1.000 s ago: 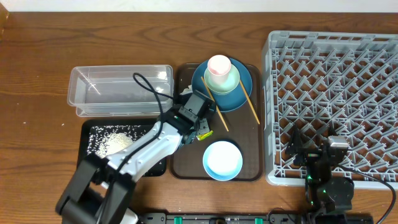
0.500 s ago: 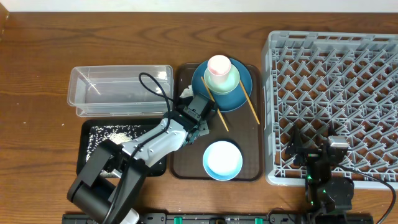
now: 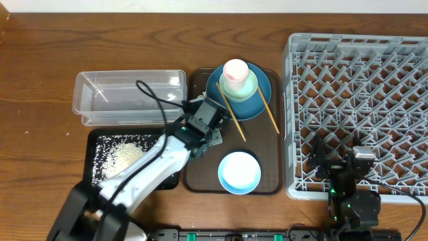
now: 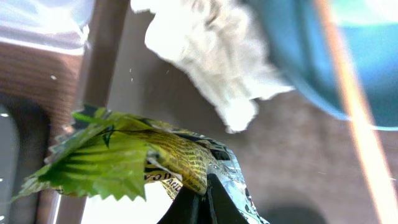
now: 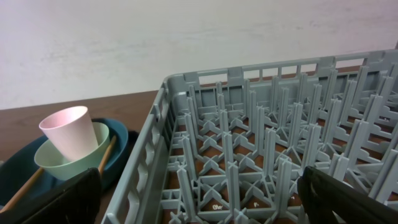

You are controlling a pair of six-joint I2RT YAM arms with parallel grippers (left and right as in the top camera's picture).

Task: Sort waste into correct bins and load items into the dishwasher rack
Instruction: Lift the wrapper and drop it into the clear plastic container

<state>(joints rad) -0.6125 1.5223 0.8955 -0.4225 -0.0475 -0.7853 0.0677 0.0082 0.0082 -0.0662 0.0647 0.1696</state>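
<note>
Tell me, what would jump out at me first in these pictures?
The huge grey dishwasher rack fills the right side of the table. In the middle, the left gripper is pinching a crinkly yellow-green snack wrapper near the left edge of the brown tray, close to a crumpled white tissue. At the back of the tray, a pink cup sits in a mint-green bowl on a dark blue plate.

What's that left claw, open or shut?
Shut: the left gripper pinches the snack wrapper by its foil edge.
</note>
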